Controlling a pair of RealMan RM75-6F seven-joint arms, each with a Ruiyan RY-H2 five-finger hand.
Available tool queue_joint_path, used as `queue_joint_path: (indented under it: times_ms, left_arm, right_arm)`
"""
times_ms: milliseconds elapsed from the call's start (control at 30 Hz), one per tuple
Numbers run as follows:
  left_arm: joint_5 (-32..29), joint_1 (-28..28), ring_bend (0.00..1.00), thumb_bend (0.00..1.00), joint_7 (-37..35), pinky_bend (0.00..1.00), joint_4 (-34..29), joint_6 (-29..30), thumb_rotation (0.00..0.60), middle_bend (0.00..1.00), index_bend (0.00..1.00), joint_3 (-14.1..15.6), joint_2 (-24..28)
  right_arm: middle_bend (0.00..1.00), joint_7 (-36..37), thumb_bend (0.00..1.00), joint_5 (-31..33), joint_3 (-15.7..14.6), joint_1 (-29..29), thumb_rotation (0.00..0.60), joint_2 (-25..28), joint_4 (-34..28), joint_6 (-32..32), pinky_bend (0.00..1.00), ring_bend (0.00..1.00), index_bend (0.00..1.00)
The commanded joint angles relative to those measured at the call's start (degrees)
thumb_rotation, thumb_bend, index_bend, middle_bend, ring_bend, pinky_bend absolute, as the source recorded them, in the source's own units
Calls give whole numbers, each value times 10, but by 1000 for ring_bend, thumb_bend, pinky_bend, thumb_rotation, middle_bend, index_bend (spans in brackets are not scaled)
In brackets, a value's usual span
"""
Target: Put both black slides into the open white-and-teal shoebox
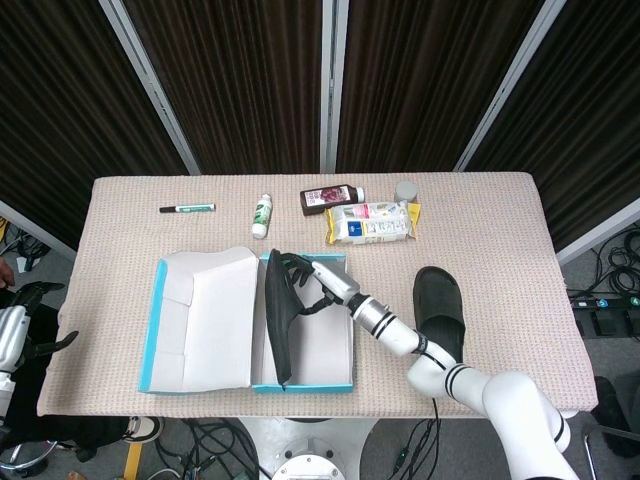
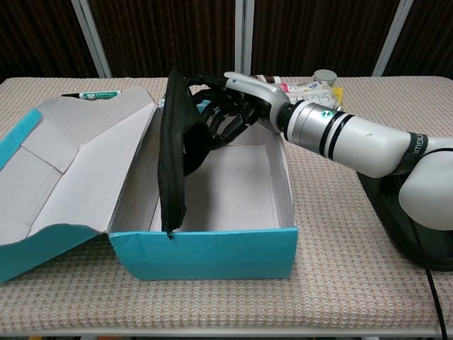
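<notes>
We see our right hand [image 2: 237, 106] reaching over the open shoebox [image 2: 212, 244] from the right, its fingers hooked through the strap of one black slide [image 2: 173, 152] and holding it on edge, sole turned toward the box's left wall, so that from the head camera it shows as a thin dark strip [image 1: 277, 315]. The slide's lower tip hangs down at the box's front wall near the front left corner, while its upper end sits above the rim by our fingers; whether the tip touches the box floor we cannot tell. The box has white inner walls and a teal outside, and its lid [image 2: 67, 159] lies folded open to the left, resting on the table [image 1: 500, 215]. The second slide [image 1: 439, 310] lies flat on the table to the right of the box, sole down, just beside our right forearm and partly covered by it in the chest view. Along the far side of the table we see a green marker [image 1: 187, 208], a small white bottle [image 1: 261, 215], a dark bottle lying on its side [image 1: 331, 198], a flat yellow-edged packet [image 1: 372, 222] and a small grey-capped jar [image 1: 405, 191]. Our left hand [image 1: 35, 315] hangs off the table's left edge, well apart from everything, fingers loosely spread and holding nothing.
</notes>
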Motion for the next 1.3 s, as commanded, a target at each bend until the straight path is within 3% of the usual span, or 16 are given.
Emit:
queue_joint_path:
  times_ms: [33,533,900,1133,1300]
  left_arm:
    - [1,0,132,170,-1,225,1,0,600,221,235,0,-1]
    - [4,2,132,170,-10,225,9,0,600,222,235,3,-6]
    - [4,3,132,170,-20,225,13,1,600,221,235,2,-8]
    - [6,4,132,170,-24,225,14,3,600,222,235,2,-7]
    - [7,4,132,170,-26,225,14,3,600,222,235,2,-7]
  right_arm:
    - [490,-37,55,12,6,3,600,14,-24,-18,424,367,144]
    - [489,-203,61,50,14,14,600,52,-86,-94,425,367,144]
    - [489,-341,69,101,44,41,600,67,-132,-158,427,368,144]
    - [468,-371,19,126,54,39,600,61,-147,-171,423,359,139]
    - [348,-352,0,131,54,41,600,77,-166,-203,325,240,52]
